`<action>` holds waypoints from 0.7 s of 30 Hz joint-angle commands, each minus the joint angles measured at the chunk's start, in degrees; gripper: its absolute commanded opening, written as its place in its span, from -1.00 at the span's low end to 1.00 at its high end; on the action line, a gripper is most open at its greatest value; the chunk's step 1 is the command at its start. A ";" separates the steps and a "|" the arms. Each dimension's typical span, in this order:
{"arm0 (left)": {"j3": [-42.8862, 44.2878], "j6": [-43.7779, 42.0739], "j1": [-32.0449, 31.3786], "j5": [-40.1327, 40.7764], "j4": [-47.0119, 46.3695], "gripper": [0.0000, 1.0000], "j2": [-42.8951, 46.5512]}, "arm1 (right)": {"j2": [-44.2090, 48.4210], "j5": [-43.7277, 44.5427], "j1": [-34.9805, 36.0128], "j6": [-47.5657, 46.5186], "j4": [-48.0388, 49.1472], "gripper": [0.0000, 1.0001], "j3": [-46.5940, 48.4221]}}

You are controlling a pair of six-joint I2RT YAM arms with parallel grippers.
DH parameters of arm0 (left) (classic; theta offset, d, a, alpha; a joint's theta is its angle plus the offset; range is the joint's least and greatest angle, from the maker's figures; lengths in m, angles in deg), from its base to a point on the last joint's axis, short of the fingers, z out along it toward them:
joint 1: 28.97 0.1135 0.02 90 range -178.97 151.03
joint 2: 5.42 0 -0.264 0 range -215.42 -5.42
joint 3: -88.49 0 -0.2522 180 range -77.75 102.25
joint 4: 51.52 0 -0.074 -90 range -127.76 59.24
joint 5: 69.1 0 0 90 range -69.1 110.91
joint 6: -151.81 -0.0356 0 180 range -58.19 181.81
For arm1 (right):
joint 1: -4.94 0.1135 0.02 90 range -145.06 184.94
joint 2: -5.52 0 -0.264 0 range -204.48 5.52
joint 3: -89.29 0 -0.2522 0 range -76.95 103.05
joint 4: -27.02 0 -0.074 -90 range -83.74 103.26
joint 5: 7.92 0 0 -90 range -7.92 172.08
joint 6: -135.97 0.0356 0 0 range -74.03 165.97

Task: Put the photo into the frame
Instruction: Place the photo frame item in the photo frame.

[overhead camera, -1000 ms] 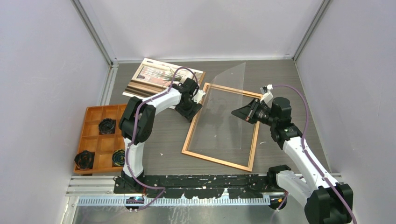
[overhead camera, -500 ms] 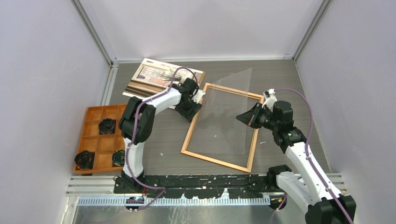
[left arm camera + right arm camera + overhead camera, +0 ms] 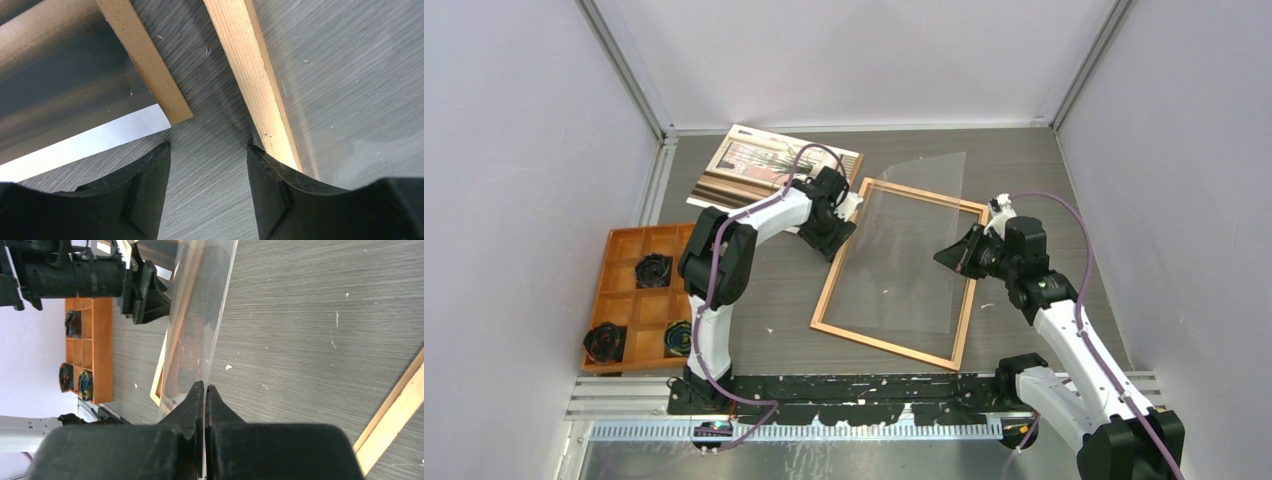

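Orange tray (image 3: 624, 243) has three black items (image 3: 653, 270), one per compartment. Right gripper (image 3: 946, 255) is clamped on a clear sheet (image 3: 904, 260) tilted over the frame (image 3: 886, 342). Left gripper (image 3: 207, 150) gapes wide between the frame and the photo (image 3: 744, 165), which lies flat at the far side of the table.

**Top external:** fixed high above and behind the arm bases, facing down and forward, far enough back to take in the whole table (image 3: 774, 290).
**Left wrist:** very near the surface, looking steeply down past the left gripper (image 3: 207, 150) at one rail of the frame (image 3: 251, 75).
**Right wrist:** low and rolled sideways, sighting past the right gripper (image 3: 205, 387) along the clear sheet (image 3: 200, 315) toward the left arm (image 3: 75, 277) and orange tray (image 3: 102, 350).
All three views share the frame. The top view also shows the tray and left arm.
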 commanded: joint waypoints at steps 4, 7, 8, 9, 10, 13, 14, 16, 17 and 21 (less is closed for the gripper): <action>-0.33 1.74 -0.64 -3.88 2.75 0.19 -1.07 | 0.76 1.81 0.84 -2.16 -5.52 -0.89 1.06; -0.30 1.81 -0.59 -3.84 2.68 0.19 -1.14 | 1.13 2.17 0.88 -2.14 -6.00 -0.84 1.40; -0.33 1.82 -0.56 -3.83 2.75 0.19 -1.20 | 1.10 2.28 0.84 -2.12 -6.05 -0.84 1.38; -0.26 1.89 -0.61 -3.83 2.71 0.19 -1.34 | 1.09 2.33 0.84 -2.09 -5.89 -0.84 1.34; -0.32 1.91 -0.64 -3.83 2.68 0.19 -1.37 | 1.04 2.40 0.84 -1.99 -5.65 -0.84 1.19; -0.33 1.96 -0.70 -3.82 2.66 0.19 -1.42 | 0.70 1.94 0.84 -1.27 -4.07 -0.84 0.34; -0.31 1.95 -0.69 -3.83 2.67 0.19 -1.43 | 0.63 1.84 0.81 -0.97 -3.43 -0.83 0.04; -0.27 2.00 -0.65 -3.83 2.66 0.19 -1.51 | 0.40 1.62 0.83 -0.45 -2.24 -0.84 -0.51; -0.40 2.00 -0.65 -3.83 2.59 0.19 -1.52 | 0.19 1.56 0.83 -0.23 -1.58 -0.84 -0.84; -0.37 2.00 -0.67 -3.78 2.58 0.19 -1.68 | -0.56 1.14 0.84 0.25 -0.15 -0.84 -1.54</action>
